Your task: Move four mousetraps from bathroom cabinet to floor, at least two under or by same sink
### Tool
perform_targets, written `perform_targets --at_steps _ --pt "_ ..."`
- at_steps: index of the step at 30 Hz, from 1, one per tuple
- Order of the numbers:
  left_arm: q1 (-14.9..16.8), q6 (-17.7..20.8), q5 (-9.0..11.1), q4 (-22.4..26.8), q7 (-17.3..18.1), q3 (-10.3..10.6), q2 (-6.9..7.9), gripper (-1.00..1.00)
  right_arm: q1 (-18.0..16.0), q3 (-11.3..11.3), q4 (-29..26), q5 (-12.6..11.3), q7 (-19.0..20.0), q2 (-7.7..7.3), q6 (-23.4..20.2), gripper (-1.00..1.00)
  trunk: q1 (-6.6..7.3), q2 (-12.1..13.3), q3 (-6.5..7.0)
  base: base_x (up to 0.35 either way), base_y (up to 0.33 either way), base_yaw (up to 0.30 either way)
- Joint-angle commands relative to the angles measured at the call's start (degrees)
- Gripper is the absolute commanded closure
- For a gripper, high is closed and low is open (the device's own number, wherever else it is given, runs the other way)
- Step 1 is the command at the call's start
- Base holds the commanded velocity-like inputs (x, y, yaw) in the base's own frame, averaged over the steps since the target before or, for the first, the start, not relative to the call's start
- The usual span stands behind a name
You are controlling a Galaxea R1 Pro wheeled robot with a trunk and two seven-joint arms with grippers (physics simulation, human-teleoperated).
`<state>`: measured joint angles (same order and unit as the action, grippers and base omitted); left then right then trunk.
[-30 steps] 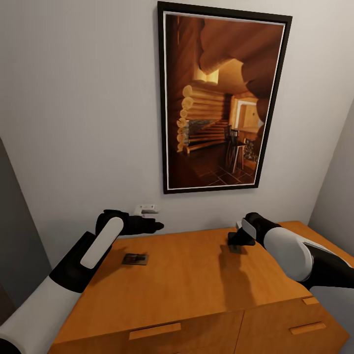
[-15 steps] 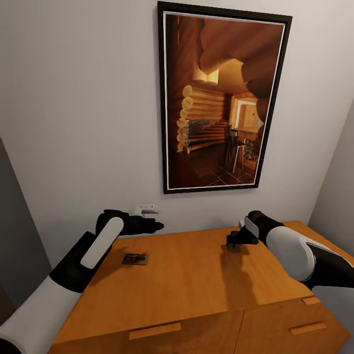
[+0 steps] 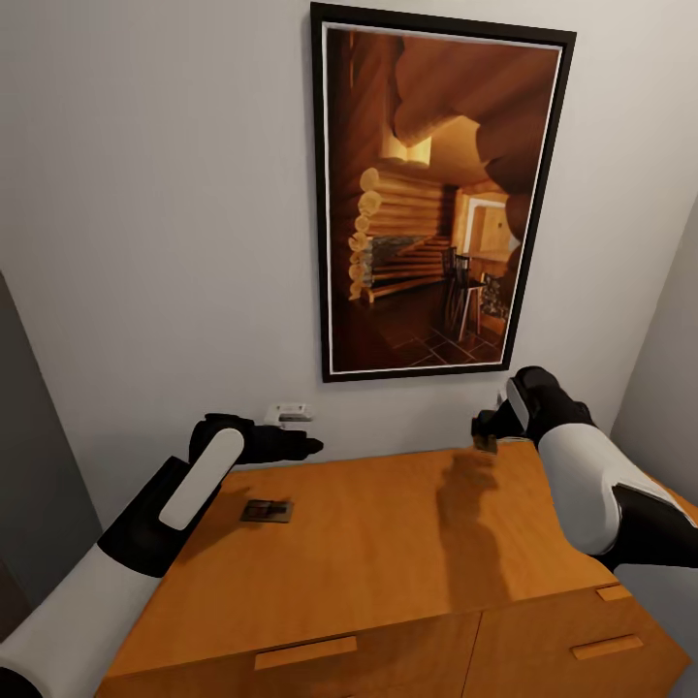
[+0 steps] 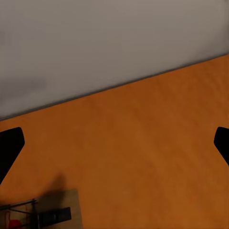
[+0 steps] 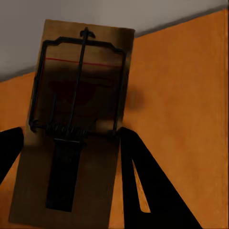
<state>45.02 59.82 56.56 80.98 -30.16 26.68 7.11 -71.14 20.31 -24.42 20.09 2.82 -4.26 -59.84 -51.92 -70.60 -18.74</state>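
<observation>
No legible text, labels or numbers on any surface, the framed picture (image 3: pixel 438 194) included.

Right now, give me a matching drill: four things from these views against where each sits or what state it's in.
Things:
1. right gripper
2. left gripper
3. mousetrap on the cabinet top
4. framed picture

States:
A. hangs on the wall above the cabinet
B. open, holding nothing
C. shut on a second mousetrap, lifted off the wood
D. lies flat near the left arm

Pairs: 1-C, 2-B, 3-D, 4-A
</observation>
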Motion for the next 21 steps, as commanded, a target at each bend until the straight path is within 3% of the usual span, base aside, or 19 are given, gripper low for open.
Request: perform_targets --at_steps 1,21 --pt "0.07 0.03 0.57 0.05 -0.60 0.12 0.04 -1.00 -0.05 0.37 -1.16 0.32 0.07 0.05 -0.16 1.00 0.00 -0.05 -0.08 0.000 0.000 0.000" --pt "0.07 0.03 1.23 0.08 -0.54 -0.23 0.11 -1.00 -0.05 0.43 -2.85 0.22 0.33 0.54 -0.16 1.00 0.00 -0.05 -0.08 0.000 0.000 0.000"
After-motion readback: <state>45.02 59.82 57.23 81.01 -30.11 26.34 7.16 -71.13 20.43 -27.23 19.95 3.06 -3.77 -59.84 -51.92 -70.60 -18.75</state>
